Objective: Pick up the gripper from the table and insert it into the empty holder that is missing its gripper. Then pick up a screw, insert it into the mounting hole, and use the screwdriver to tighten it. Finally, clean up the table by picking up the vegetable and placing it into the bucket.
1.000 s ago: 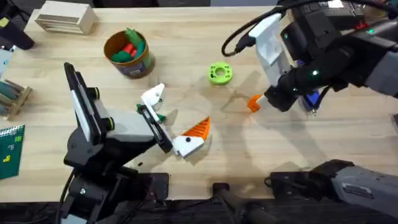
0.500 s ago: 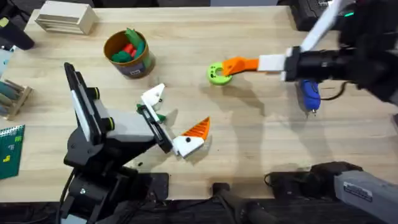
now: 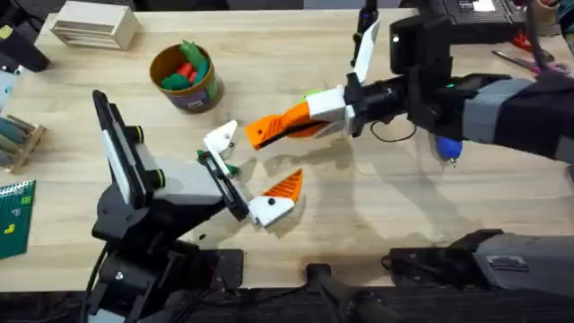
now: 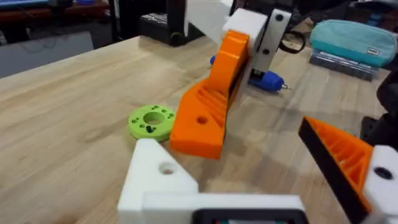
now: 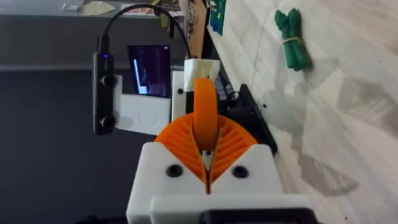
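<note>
**Jaws closing in on holder**

Overhead: right gripper (image 3: 260, 133) reaches across the middle, tip just beside the holder (image 3: 220, 139), likely lining up the insert. Left gripper (image 3: 256, 166) has its jaws spread wide, one side bare.

Left wrist: screwdriver (image 4: 267, 79) lies behind on the pale wood desk (image 4: 56, 112).

Right wrist: jaws clamped on the gripper (image 5: 205, 115), which stands upright. Vegetable (image 5: 292, 37) lies on the desk, dark room beyond.

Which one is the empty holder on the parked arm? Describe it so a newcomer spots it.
Start at the black-and-white robot arm lying at the table's lower left and follow it to its jaws near the table's middle. The holder is the bare white angular plastic bracket on the far side, toward the yellow-brown bucket. Its partner carries an orange ribbed finger; this one carries none.
</note>
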Controlling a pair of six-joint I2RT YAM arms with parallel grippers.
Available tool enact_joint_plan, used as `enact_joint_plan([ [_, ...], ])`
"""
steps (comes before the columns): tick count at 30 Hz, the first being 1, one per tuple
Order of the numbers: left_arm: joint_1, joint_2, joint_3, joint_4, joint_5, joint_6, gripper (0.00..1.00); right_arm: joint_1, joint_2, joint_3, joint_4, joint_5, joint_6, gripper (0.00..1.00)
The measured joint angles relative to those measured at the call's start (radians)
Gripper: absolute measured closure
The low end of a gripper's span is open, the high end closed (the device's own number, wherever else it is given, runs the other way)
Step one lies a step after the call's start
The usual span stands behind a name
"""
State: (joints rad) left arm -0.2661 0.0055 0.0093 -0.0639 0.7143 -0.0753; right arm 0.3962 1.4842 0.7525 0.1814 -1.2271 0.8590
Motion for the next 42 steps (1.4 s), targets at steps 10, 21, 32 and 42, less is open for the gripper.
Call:
enact_joint_plan([
  [10,0.000,0.000,0.000,0.000,0.000,0.000,0.014,0.055,0.013,0.000,0.059,0.002,0.088,0.985],
  [21,0.003,0.000,0.000,0.000,-0.021,-0.001,0.014,0.102,0.105,0.000,0.265,0.022,0.206,0.986],
  [32,0.010,0.000,0.000,0.000,-0.055,-0.016,0.014,0.164,0.252,0.113,0.341,0.026,0.324,0.987],
  [42,0.017,0.000,0.000,0.000,-0.097,-0.016,0.013,0.177,0.312,0.182,0.339,0.026,0.339,0.987],
])
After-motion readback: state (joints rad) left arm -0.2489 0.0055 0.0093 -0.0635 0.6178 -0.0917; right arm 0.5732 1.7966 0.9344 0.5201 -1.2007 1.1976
